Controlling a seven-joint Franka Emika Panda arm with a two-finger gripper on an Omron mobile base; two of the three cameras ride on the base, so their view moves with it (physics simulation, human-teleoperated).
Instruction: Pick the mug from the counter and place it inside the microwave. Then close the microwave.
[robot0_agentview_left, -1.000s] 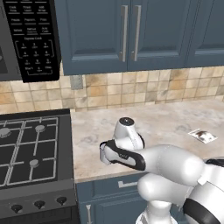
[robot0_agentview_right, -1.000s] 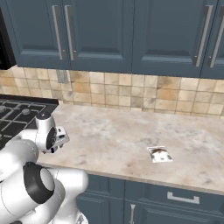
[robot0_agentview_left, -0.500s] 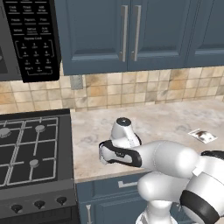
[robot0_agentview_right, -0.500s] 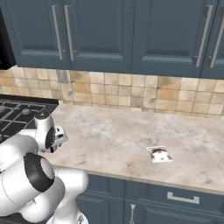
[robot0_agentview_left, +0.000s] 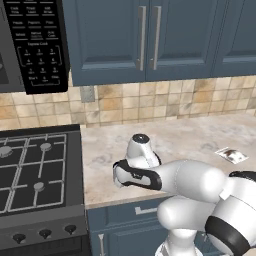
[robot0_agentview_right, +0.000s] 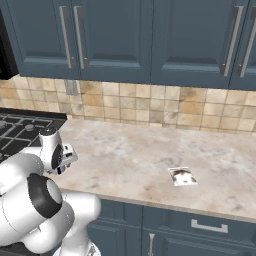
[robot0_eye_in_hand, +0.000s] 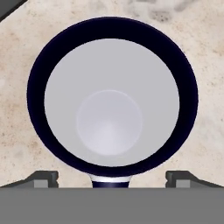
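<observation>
The gripper (robot0_eye_in_hand: 112, 177) is hanging straight over the mug (robot0_eye_in_hand: 112, 98), its two dark fingertips (robot0_eye_in_hand: 41, 178) spread wide and pinching nothing, the handle stub showing between them. The mug is standing upright on the counter (robot0_agentview_left: 200, 137), near its front edge and close to the gas stove (robot0_agentview_left: 35, 172). The picking step is in hand; next the hand needs lowering around the handle and closing. Farther back, the microwave (robot0_agentview_left: 30, 45) is hanging above the stove.

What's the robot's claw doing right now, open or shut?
Gripper: open, right above the mug, holding nothing.
</observation>
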